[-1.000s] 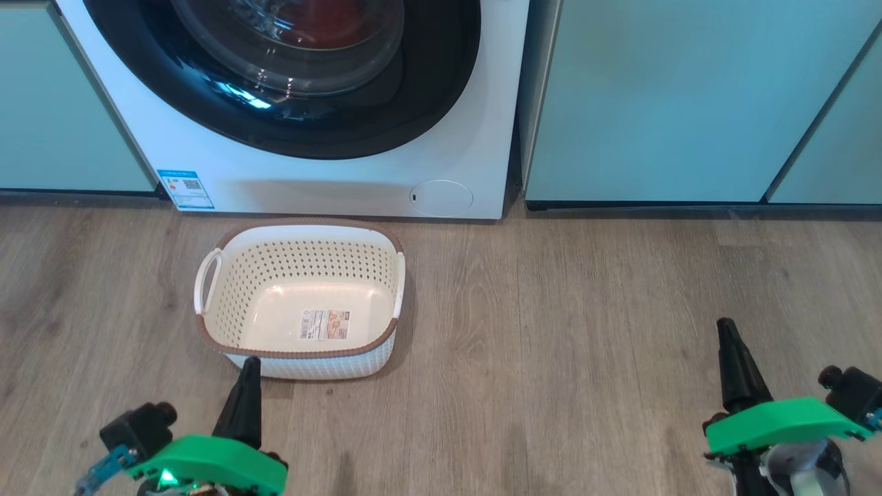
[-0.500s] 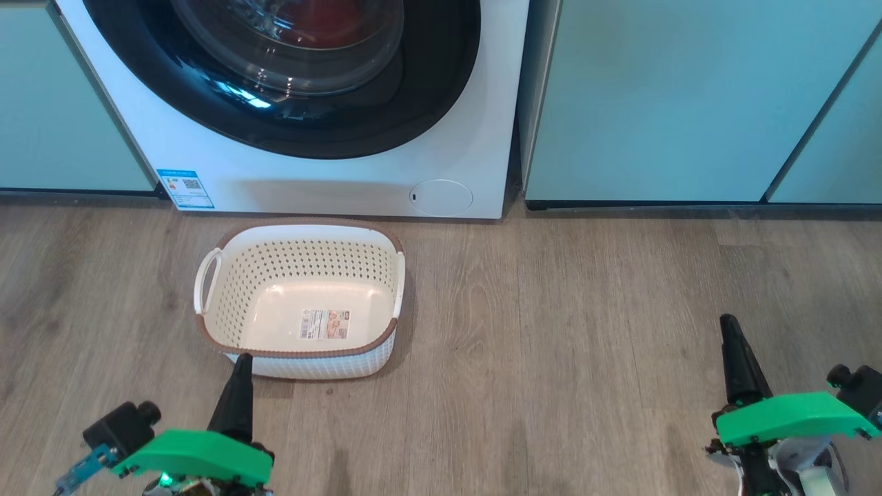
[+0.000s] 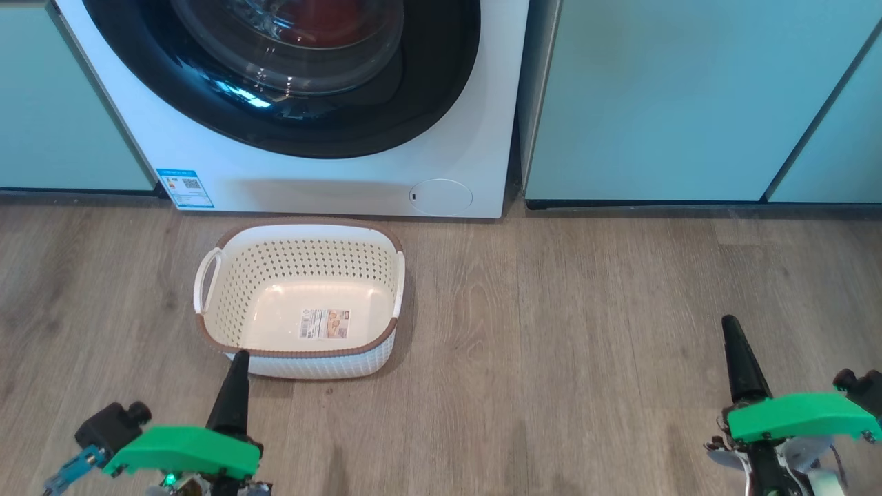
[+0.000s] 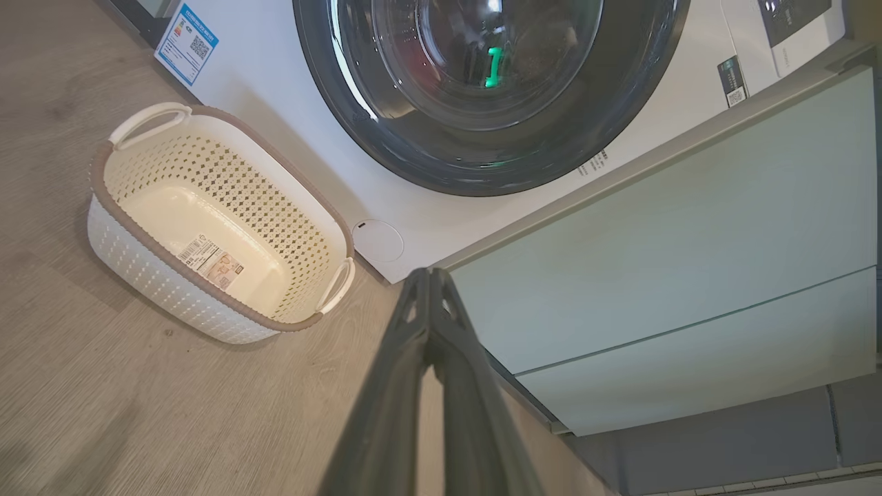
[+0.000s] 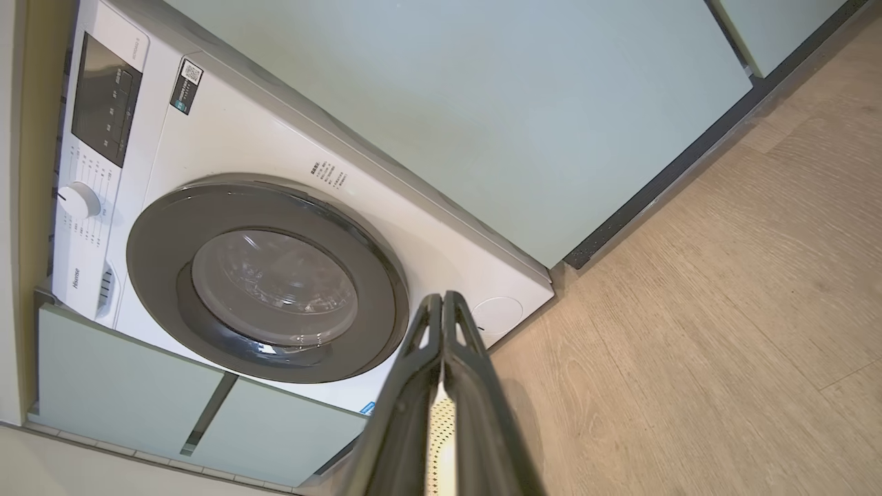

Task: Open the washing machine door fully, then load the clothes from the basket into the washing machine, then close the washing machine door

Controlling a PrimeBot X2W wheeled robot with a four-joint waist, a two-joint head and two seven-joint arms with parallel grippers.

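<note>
On the left side, the left claw [image 3: 238,362] hangs low over the floor [image 3: 551,344]. Its two dark fingers are pressed together and there is nothing between them. Its tip is near the front wall of the basket [image 3: 310,353]. The basket stands on the floor just before the washing machine [image 3: 310,186] and holds no clothes. It looks like light, stiff plastic, and its white handles are the easy place to take it.

Above it, the washing machine door [image 3: 441,69] sits flush against the white front, so I judge it closed. Behind its glass I see something red, I think the clothes [image 3: 331,17], lying in the drum. They should be soft and light, and would fold around the fingers. The door is rigid and glossy, probably slippery. I cannot make out a handle, so the edge of the black rim seems the place to pull.

On the right side, the right claw [image 3: 730,327] is also pressed together and empty. It hangs over bare floor, well apart from basket and door.
</note>
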